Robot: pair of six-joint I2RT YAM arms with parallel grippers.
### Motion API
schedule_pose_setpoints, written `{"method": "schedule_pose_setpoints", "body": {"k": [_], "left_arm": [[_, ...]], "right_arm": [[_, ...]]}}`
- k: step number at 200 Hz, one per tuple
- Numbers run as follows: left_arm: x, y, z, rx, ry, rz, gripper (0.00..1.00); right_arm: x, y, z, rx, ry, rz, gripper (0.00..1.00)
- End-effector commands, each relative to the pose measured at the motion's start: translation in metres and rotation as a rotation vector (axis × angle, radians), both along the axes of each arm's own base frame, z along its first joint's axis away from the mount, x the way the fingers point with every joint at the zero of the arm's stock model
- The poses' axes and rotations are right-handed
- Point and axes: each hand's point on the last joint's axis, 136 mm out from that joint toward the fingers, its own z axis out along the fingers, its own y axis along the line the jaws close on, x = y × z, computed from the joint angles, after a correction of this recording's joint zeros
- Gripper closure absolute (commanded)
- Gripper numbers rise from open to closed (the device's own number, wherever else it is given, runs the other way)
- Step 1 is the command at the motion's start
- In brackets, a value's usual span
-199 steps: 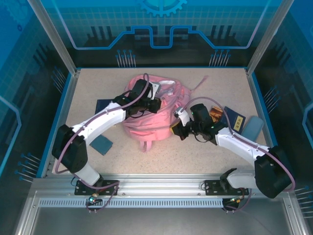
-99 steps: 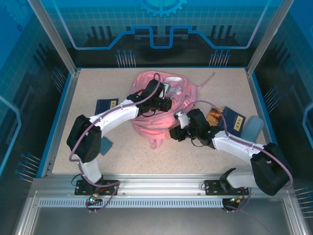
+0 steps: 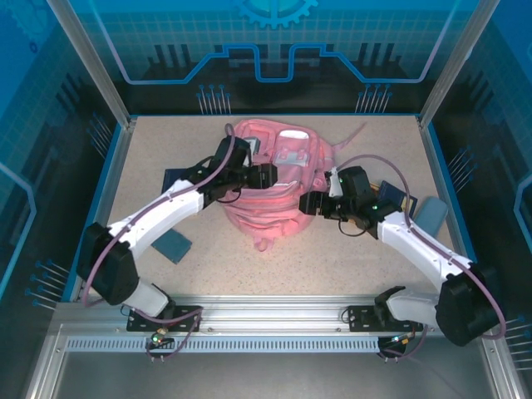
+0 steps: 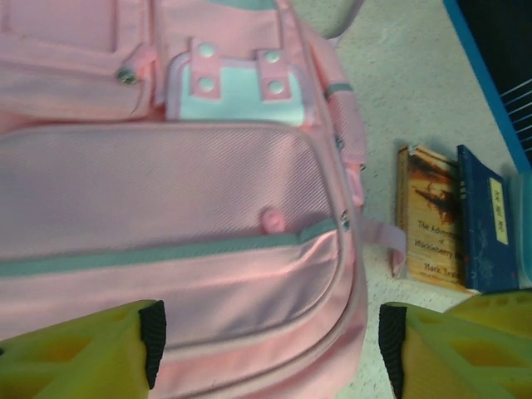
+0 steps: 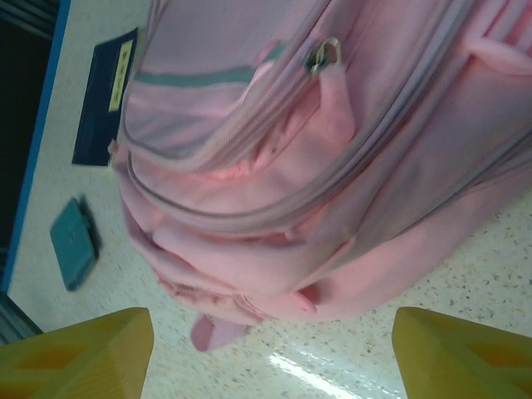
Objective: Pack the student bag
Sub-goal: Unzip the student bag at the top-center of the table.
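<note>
The pink student bag (image 3: 278, 187) is lying toward the far middle of the counter (image 3: 166, 141), with both arms flanking it. The left fingers (image 4: 83, 357) are standing spread over its front pocket. The right fingers (image 5: 75, 353), likewise spread, are apparently touching nothing near its lower edge. A brown book (image 4: 431, 218) and a blue booklet (image 4: 482, 218) are lying beside it.

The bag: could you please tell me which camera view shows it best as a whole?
The top external view: the bag lies nearly whole on the table, with both arms across its sides. The left wrist view shows its front pocket and pale patch; the right wrist view shows its lower side and a zip pull.
</note>
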Motion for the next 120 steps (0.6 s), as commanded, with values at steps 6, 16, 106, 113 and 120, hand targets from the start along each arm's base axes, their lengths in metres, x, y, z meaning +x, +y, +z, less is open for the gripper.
{"method": "schedule_pose_setpoints", "body": {"k": [6, 16, 106, 113, 120], "left_arm": [[-0.02, 0.034, -0.016, 0.029, 0.062, 0.131, 0.26], [-0.026, 0.04, -0.018, 0.022, 0.064, 0.151, 0.25], [-0.051, 0.064, -0.028, -0.046, 0.046, 0.217, 0.01], [-0.051, 0.063, -0.028, -0.05, 0.051, 0.215, 0.01], [-0.052, 0.062, -0.029, -0.053, 0.059, 0.208, 0.01]], "right_arm": [[-0.008, 0.001, -0.018, 0.066, 0.286, -0.147, 0.29], [-0.006, 0.005, -0.021, 0.088, 0.317, -0.17, 0.33], [0.01, 0.019, -0.045, 0.147, 0.408, -0.259, 0.44], [0.01, 0.022, -0.047, 0.15, 0.414, -0.255, 0.45], [0.011, 0.025, -0.048, 0.154, 0.413, -0.249, 0.46]]}}
